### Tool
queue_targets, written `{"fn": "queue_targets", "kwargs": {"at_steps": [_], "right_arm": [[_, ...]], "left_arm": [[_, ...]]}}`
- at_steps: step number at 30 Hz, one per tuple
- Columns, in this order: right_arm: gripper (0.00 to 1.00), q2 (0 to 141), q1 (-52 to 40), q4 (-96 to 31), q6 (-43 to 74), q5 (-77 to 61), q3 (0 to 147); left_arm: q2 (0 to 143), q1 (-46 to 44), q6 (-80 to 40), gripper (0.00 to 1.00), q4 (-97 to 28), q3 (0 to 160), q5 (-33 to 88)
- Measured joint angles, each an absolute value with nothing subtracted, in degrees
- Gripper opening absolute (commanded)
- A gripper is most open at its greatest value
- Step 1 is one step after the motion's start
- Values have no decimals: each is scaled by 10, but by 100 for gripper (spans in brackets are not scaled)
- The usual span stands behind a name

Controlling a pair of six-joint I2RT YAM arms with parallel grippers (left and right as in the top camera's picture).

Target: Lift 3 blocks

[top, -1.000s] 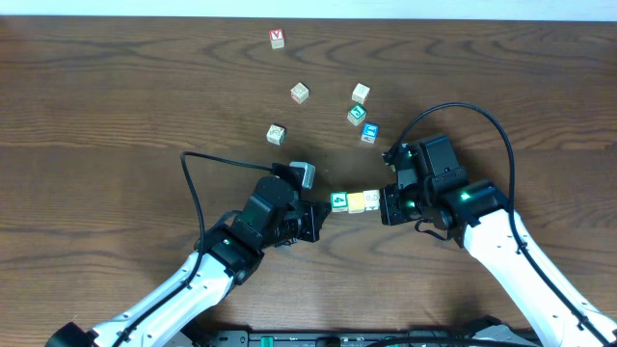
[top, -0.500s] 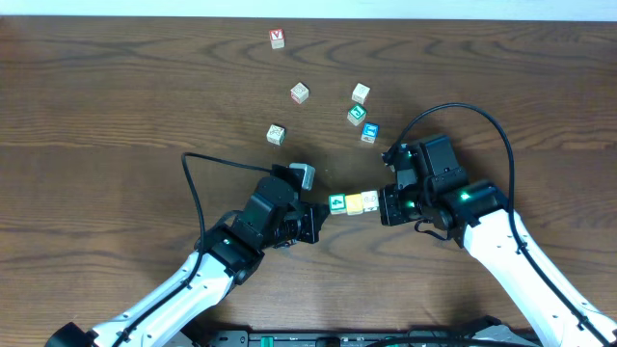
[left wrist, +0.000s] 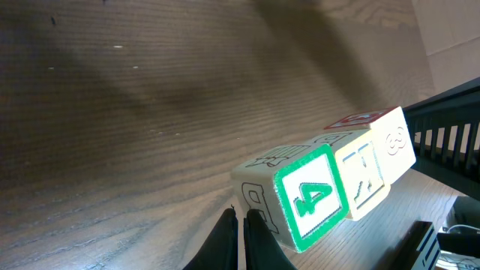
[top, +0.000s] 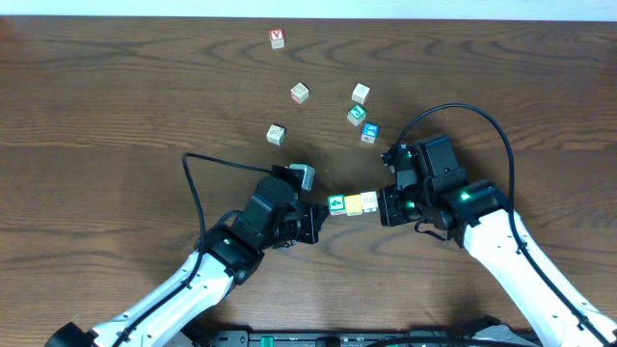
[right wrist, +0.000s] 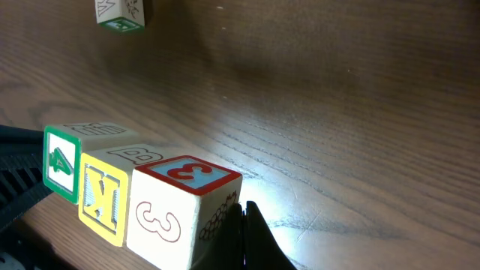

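Three blocks stand in a tight row between my two grippers: a green-edged one with a green 4 (top: 336,203) (left wrist: 311,199) (right wrist: 60,163), a yellow K one (top: 353,203) (left wrist: 362,178) (right wrist: 103,193), and a pale one with a red 3 (top: 368,201) (left wrist: 394,142) (right wrist: 176,214). My left gripper (top: 321,210) (left wrist: 240,219) is shut, its tips against the green block's outer side. My right gripper (top: 382,204) (right wrist: 244,214) is shut too, its tips against the pale block's end. The row hangs clear above the table.
Loose cubes lie farther back: a red-marked one (top: 278,38), two pale ones (top: 300,93) (top: 361,93), a teal one (top: 357,115), a blue one (top: 369,132) and one with green edging (top: 277,134) (right wrist: 120,11). Black cables loop beside each arm.
The row of blocks and both gripper tips have shifted very slightly to the left. Both grippers stay shut.
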State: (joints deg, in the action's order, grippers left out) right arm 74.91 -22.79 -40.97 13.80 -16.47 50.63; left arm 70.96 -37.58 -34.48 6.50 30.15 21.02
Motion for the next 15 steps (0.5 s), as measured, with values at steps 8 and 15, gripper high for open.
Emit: {"fn": "queue_targets", "kwargs": {"at_steps": [8, 15], "right_arm": [[1, 749, -234, -413, 138, -159, 507], [1, 749, -254, -414, 141, -139, 507]], "left_arm": [[710, -376, -345, 7, 62, 302, 209], [710, -376, -345, 7, 47, 302, 206]]}}
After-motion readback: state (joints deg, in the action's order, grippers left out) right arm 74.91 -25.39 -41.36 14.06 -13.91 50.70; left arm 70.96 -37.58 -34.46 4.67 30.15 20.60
